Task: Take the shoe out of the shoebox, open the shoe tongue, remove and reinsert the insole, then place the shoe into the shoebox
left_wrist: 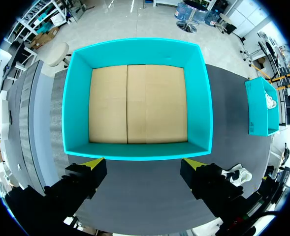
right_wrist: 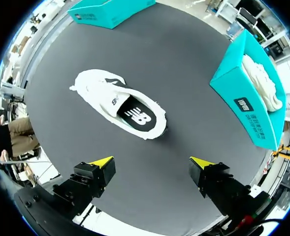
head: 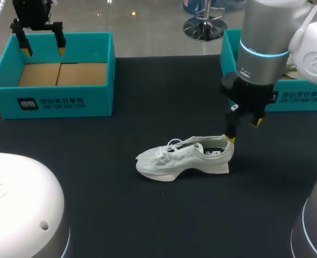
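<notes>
left shoebox (head: 56, 102) far left on the tabletop (head: 120, 204), teal, nothing in it, bare cardboard floor showing; left gripper (head: 43, 51) hangs over its front side, fingers spread wide, holding nothing; the left wrist view agrees, looking straight down into the box.

shoe (head: 182, 158) sits mid-tabletop, out of any box, upright on its sole, toe to my left, heel to my right; laces bunched over the forefoot; dark insole (right_wrist: 135, 114) looks seated inside, visible through the opening; can't tell whether the tongue is pulled open.

right gripper (head: 244, 130) is at the heel end, fingers apart, gripping nothing; in the head view one yellow tip sits right by the heel collar, contact unclear; in the right wrist view the shoe (right_wrist: 120, 103) lies ahead of the gripper (right_wrist: 152, 161), not between the fingers.

right shoebox (head: 303, 99) far right, a second white shoe (right_wrist: 263, 81) inside it; leave that alone.

handling guess: shoe is light; knit upper soft, will cave under a pinch; foam sole and heel cup stiffer; best hold is the heel collar or across the sole sides; probably skids on the dark top when pushed, so pin the shoe with one arm; insole likely thin and floppy, so pinch its heel edge and peel it up.
</notes>
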`<state>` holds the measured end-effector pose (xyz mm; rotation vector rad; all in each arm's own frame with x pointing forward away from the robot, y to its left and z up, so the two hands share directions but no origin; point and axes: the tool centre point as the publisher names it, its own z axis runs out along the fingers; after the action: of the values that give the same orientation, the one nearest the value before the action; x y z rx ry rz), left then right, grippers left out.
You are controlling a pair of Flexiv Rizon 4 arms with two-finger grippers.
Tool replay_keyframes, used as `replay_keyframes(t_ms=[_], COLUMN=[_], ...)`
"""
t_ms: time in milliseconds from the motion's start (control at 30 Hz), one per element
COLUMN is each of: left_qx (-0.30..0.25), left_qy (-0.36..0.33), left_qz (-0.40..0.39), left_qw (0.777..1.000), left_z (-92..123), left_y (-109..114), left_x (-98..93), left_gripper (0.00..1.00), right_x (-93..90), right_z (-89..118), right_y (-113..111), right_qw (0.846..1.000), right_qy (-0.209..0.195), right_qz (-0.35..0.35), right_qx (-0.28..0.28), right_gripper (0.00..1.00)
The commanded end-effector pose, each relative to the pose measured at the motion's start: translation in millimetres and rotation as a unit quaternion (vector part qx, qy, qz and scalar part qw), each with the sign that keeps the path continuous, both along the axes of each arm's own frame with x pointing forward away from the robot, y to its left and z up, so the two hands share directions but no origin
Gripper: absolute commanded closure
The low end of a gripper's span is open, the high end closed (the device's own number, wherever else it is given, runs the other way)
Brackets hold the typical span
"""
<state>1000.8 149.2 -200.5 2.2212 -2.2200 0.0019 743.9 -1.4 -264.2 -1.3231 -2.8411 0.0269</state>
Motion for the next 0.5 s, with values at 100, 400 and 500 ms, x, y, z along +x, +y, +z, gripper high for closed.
replay_keyframes(t_ms=[100, 400, 500], left_qx=[0.0, 0.0, 0.0], left_qy=[0.0, 0.0, 0.0], left_qz=[0.0, 0.0, 0.0], left_qw=[1.0, 1.0, 1.0], left_z=[0, 0, 0], left_y=[0, 0, 0], left_x=[-0.3, -0.3, -0.3], left_gripper=[0.0, 0.0, 0.0], right_x=[-0.7, 6.0, 7.1], right_z=[-2, 7, 12], right_y=[-4, -10, -21], right_qw=[0.976, 0.913, 0.885], right_qy=[0.004, -0.084, -0.114], right_qz=[0.217, 0.398, 0.447], right_qx=[0.027, 0.031, 0.058], right_gripper=[0.0, 0.0, 0.0])
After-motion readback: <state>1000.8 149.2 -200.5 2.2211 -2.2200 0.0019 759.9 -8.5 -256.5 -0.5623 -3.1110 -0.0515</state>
